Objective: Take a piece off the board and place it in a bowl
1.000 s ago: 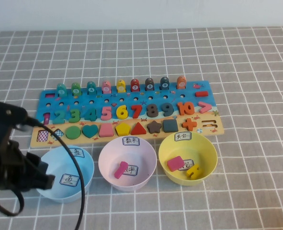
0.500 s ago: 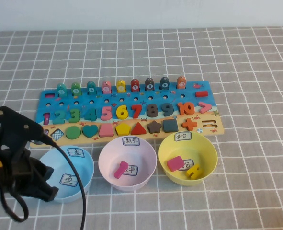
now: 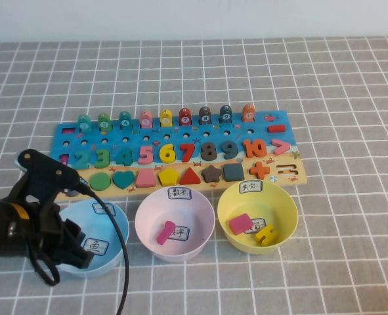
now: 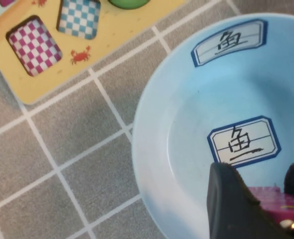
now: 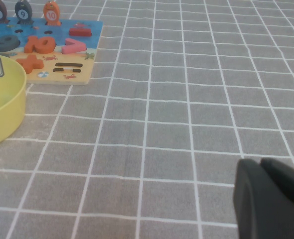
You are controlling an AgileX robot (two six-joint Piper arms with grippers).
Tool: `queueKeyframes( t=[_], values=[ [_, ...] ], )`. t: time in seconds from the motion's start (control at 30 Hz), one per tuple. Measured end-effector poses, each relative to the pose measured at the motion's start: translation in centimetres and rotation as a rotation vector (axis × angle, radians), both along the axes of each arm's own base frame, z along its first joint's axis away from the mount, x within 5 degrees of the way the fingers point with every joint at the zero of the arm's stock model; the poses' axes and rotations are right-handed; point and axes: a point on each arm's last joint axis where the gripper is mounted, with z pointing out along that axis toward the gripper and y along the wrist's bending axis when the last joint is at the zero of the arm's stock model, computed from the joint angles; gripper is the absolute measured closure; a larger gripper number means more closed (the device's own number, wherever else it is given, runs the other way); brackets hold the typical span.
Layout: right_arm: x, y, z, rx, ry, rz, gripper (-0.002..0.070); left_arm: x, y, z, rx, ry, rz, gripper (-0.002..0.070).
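Observation:
My left gripper (image 4: 266,199) hangs over the light blue bowl (image 3: 108,223) at the front left of the table. It is shut on the magenta-purple fish piece (image 4: 278,205), held between its black fingers (image 4: 231,204) just above the bowl's inside (image 4: 186,129). In the high view the arm (image 3: 29,223) hides the piece. The long blue board (image 3: 174,154) with coloured numbers and fish pegs lies behind the bowls; its tan corner (image 4: 42,55) shows in the left wrist view. My right gripper (image 5: 266,172) is shut and empty, low over the bare cloth, right of the board; it is out of the high view.
A pink bowl (image 3: 174,223) holding a pink piece stands right of the blue bowl. A yellow bowl (image 3: 257,215) with a pink and a yellow piece is further right and also shows in the right wrist view (image 5: 2,104). A grey checked cloth (image 3: 351,197) covers the table.
My left arm has moved mostly down, by the blue bowl, carrying the fish piece. The right arm has not moved.

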Motion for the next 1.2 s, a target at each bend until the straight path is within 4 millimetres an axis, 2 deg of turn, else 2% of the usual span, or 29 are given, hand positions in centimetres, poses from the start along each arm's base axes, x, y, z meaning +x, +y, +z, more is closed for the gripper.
queueKeyframes(
  t=[0.27, 0.7, 1.0, 1.2],
  values=[
    [0.0, 0.0, 0.0, 0.0, 0.0, 0.0, 0.0694, 1.0, -0.3, -1.5, 0.005, 0.032, 0.009, 0.0481],
    [0.0, 0.0, 0.0, 0.0, 0.0, 0.0, 0.0694, 1.7, -0.6, -2.6, -0.019, 0.052, 0.041, 0.0475],
    [0.0, 0.0, 0.0, 0.0, 0.0, 0.0, 0.0694, 1.9, -0.7, -3.3, -0.023, 0.076, 0.052, 0.0389],
    [0.0, 0.0, 0.0, 0.0, 0.0, 0.0, 0.0694, 1.9, -0.8, -2.8, -0.062, 0.067, 0.099, 0.0284]
  ],
)
